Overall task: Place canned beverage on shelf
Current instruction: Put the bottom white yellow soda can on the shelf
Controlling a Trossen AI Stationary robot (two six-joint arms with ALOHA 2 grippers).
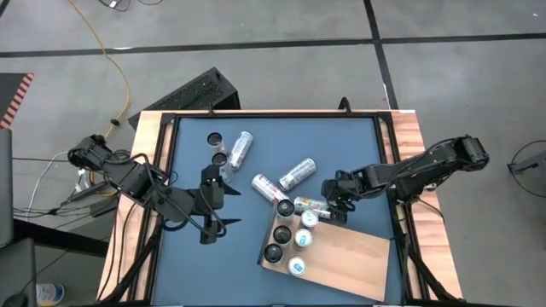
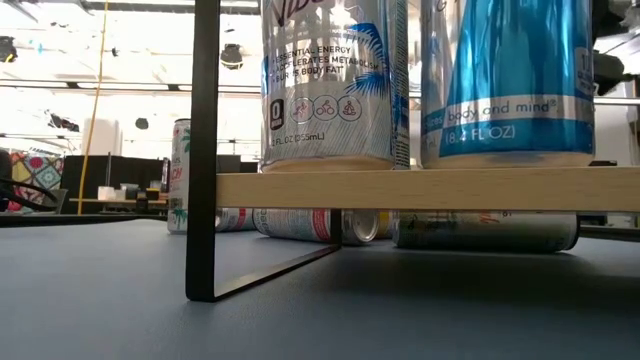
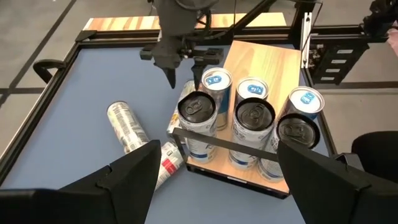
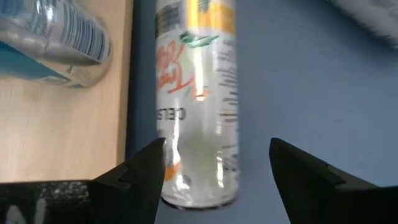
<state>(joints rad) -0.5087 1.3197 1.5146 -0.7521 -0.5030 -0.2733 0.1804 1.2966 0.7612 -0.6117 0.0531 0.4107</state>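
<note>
The shelf (image 1: 341,256) is a light wooden board on a black frame (image 2: 205,150), with several cans standing along its left part (image 3: 252,115). A white can (image 4: 198,106) lies on the blue-grey tabletop right beside the board's far edge (image 1: 311,205). My right gripper (image 4: 217,168) is open, pointing steeply down, one finger on either side of this can's near end; I see no contact. My left gripper (image 3: 217,180) stands open above the table's left half (image 1: 209,209), holding nothing.
Three more cans lie on the table (image 1: 241,149) (image 1: 297,173) (image 1: 270,188), and two stand at the far left (image 1: 214,138) (image 1: 220,159). The board's right half (image 1: 358,260) is bare wood. A black rail (image 1: 277,115) frames the tabletop.
</note>
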